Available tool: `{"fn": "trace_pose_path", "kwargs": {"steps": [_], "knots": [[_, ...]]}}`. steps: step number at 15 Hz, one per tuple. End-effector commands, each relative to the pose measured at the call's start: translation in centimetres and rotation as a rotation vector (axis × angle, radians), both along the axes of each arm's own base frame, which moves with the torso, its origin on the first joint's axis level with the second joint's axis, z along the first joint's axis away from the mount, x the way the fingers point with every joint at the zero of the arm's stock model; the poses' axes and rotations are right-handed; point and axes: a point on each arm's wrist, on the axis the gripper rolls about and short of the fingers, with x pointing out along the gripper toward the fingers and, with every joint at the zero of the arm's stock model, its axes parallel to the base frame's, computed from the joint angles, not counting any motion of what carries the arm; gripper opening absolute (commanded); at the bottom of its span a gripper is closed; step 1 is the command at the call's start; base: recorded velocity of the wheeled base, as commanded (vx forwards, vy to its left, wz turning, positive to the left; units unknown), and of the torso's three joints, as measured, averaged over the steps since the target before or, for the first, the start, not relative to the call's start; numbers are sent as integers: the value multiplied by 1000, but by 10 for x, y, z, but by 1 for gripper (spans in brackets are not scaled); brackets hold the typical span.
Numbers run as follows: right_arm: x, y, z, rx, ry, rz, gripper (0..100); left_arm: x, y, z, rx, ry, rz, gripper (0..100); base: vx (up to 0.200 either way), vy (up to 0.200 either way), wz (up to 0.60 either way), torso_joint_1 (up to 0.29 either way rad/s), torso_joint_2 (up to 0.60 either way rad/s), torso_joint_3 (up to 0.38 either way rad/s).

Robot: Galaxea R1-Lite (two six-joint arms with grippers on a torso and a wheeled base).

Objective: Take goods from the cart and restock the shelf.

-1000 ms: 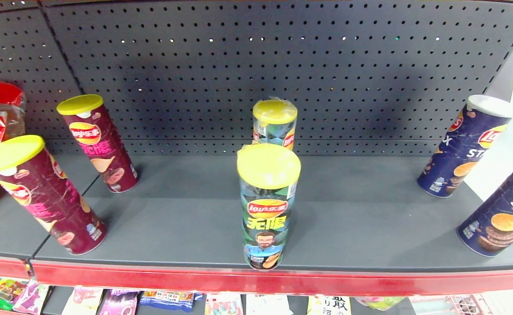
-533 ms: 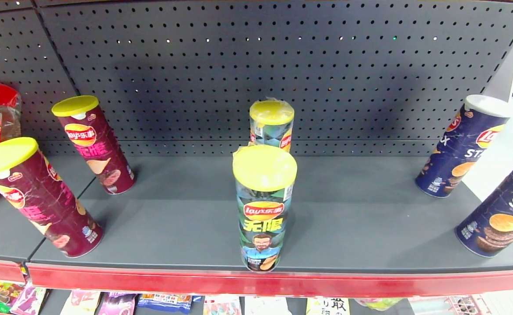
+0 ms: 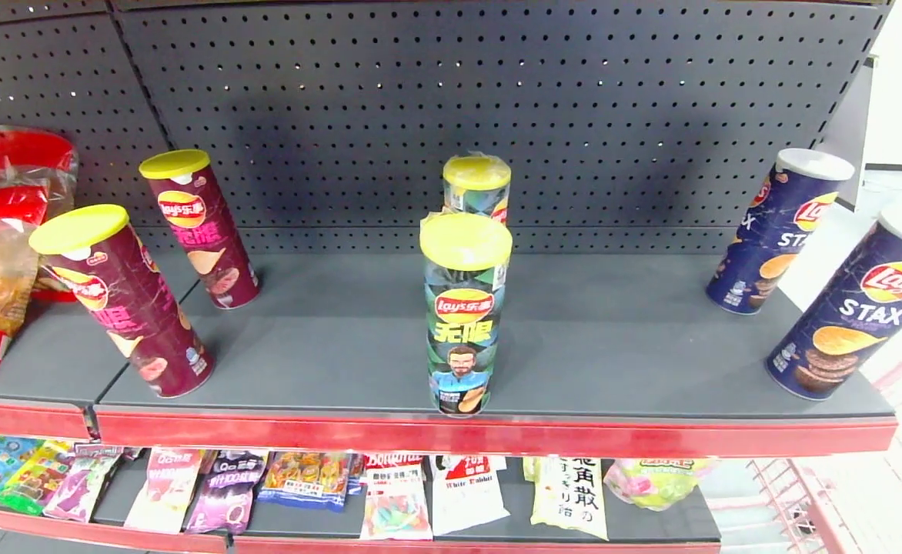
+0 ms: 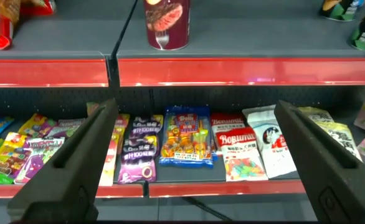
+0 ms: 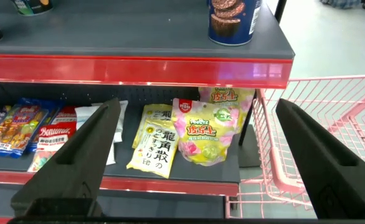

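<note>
Shelf [image 3: 343, 346] stock consists of upright crisp tubes [image 3: 464, 308]. The pink cart [image 5: 350, 99] stands just beside the shelf's right end. The left claw [image 4: 195, 112] and right claw [image 5: 198, 109] are held wide open and empty. A fetch step is judged in hand: the cart must be faced and an item gripped.

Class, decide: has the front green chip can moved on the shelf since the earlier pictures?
No. The front green can still stands at the shelf's red front edge, before the rear green can; the whole view shifted, so the camera moved.
</note>
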Motion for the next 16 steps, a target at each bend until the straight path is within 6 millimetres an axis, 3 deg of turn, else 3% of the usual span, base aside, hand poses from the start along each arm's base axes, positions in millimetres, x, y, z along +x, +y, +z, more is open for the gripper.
{"fn": "trace_pose_path", "kwargs": {"steps": [1, 16], "knots": [[0, 0, 0, -1, 0, 0, 100, 0, 0, 0, -1, 2, 1, 100, 0, 0, 0, 0, 0, 0], [0, 0, 0, -4, 0, -9, 100, 0, 0, 0, -1, 2, 0, 100, 0, 0, 0, 0, 0, 0]]}}
